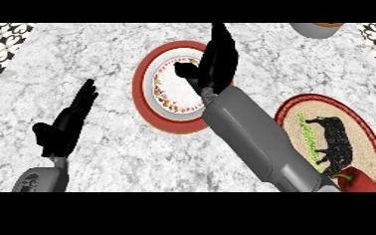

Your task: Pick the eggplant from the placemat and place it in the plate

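Observation:
The plate [149,104], white with a wide red rim and a flowered ring, lies at the counter's middle. My right hand [213,62] is over the plate's right half, fingers straight and pointing away, thumb out to the left; it is open and nothing shows in it. The oval placemat [308,110], red-edged with a black cow picture, lies at the right, partly under my right forearm. No eggplant is visible in this view. My left hand [67,120] rests open at the left, fingers up.
A glossy red item with a green stem [357,180] sits on the placemat's near end. A grey bowl [316,29] stands at the far right edge. Patterned cloth [13,35] shows in the far left corner.

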Controlling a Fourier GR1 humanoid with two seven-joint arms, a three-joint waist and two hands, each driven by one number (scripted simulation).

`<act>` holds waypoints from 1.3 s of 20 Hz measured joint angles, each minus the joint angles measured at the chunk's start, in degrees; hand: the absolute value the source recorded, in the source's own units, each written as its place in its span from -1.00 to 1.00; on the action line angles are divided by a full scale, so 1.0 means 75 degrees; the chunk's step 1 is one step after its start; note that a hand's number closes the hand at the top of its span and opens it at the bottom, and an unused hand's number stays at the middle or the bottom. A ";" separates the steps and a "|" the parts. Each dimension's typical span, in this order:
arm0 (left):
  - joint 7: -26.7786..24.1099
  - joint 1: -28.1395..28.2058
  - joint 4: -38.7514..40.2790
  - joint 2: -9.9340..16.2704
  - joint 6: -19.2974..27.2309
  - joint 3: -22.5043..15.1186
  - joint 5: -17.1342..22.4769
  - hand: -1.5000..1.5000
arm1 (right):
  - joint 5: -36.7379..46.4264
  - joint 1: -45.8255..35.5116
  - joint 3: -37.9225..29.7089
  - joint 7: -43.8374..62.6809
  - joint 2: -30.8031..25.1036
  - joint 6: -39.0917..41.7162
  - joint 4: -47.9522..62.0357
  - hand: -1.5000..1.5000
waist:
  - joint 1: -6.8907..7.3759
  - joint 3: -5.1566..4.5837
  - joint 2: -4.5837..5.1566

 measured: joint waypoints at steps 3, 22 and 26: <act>-0.0059 0.0134 0.0014 0.0016 -0.0005 0.0063 0.0018 0.00 | -0.0207 0.0222 -0.0201 -0.0168 0.0003 -0.0664 -0.0377 -1.00 | -0.0096 0.0002 -0.0029; -0.0016 0.0450 -0.0137 -0.0042 -0.0056 0.0290 -0.0048 0.00 | -0.3895 0.5776 0.0306 -0.4637 -0.2253 -0.1674 -0.5583 -1.00 | -0.0388 0.0006 -0.0076; -0.0102 0.0480 -0.0112 -0.0080 -0.0095 0.0358 -0.0111 0.00 | -0.4846 0.6469 0.0055 -0.6093 -0.2322 -0.1253 -0.5396 -1.00 | -0.0375 0.0005 -0.0073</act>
